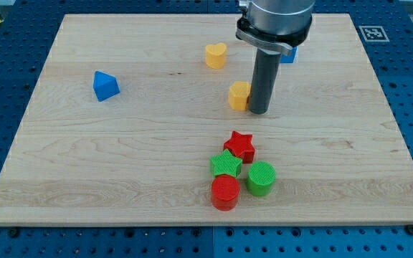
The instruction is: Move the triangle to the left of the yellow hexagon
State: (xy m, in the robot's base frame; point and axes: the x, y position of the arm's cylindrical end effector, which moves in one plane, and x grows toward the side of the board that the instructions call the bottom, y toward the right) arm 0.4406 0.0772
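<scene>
Rod end, my tip (258, 112), is holding nothing and is sitting just beside the yellow hexagon (239, 94), on its right side in the view; the blue triangle (105, 86) is lying well apart toward the view's left; a yellow heart (216, 55) is resting above the hexagon on the wooden board (120, 165).

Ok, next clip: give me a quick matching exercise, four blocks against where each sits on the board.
Blocks:
1. blue triangle
2. yellow heart
3. yellow hexagon
4. red cylinder

Places:
A. touching my tip, on its left in the view
B. lowest of the cluster near the view's bottom
C. alone toward the view's left
D. near the view's top, left of the rod

Pairs: 1-C, 2-D, 3-A, 4-B
</scene>
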